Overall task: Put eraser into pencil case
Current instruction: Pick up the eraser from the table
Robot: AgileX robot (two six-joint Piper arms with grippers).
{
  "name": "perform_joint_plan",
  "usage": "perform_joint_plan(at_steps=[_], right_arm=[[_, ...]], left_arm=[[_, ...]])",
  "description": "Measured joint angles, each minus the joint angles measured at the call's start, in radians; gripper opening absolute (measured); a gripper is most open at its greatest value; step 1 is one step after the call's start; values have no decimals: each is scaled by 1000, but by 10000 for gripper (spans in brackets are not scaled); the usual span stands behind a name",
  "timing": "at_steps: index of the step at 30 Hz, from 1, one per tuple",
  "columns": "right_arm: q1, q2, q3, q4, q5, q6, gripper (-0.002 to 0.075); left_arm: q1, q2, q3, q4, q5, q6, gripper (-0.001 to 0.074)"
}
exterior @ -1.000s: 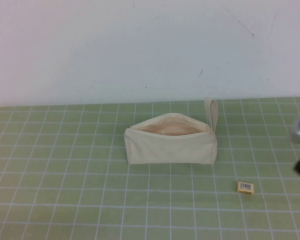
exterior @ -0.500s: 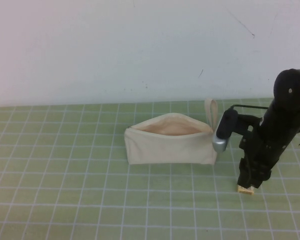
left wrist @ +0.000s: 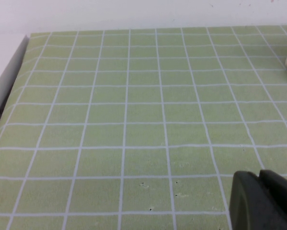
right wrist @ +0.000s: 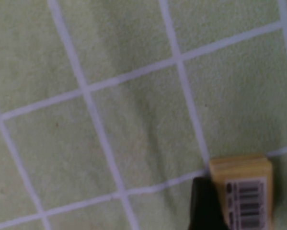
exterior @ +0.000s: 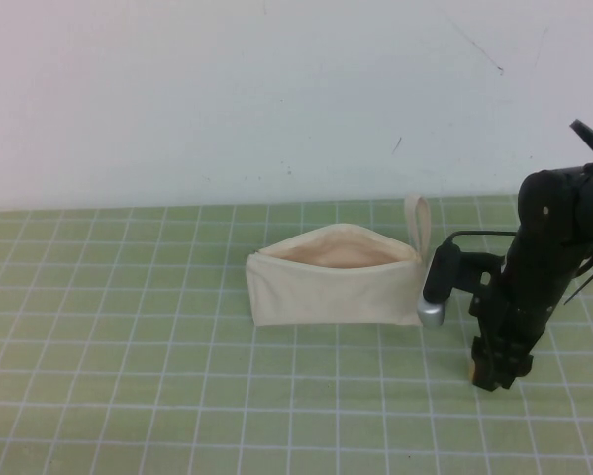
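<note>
Right gripper (exterior: 494, 374): down at the green grid mat (exterior: 128, 396), to the right of the pencil case — my fingers are open at the eraser (right wrist: 243, 194).
Eraser: on the mat, barcode label up, one dark finger (right wrist: 205, 203) against its side.
Pencil case (exterior: 336, 274): upright, mouth open, loop strap at its right end.
Left gripper (left wrist: 263, 201): over bare mat — its fingers are closed.

A green gridded mat (exterior: 128, 396) carries the pencil case (exterior: 336, 287) and eraser (right wrist: 244, 191).

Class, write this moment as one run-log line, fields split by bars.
right tool: down at eraser on mat, grip open | left tool: parked over mat | pencil case: open, upright, eraser not inside
</note>
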Motion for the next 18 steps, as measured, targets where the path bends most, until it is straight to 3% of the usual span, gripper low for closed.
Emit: perform_joint_plan(at_steps=[4, 9, 13, 18], right_arm=[[0, 11, -4, -2, -22, -1, 350], [0, 12, -6, -6, -24, 1, 209], [0, 19, -30, -6, 37, 6, 211], [0, 27, -178, 23, 269, 30, 211]], left_arm=[[0, 0, 0, 0, 0, 0, -1], [0, 0, 0, 0, 0, 0, -1], [0, 0, 0, 0, 0, 0, -1], [0, 0, 0, 0, 0, 0, -1]])
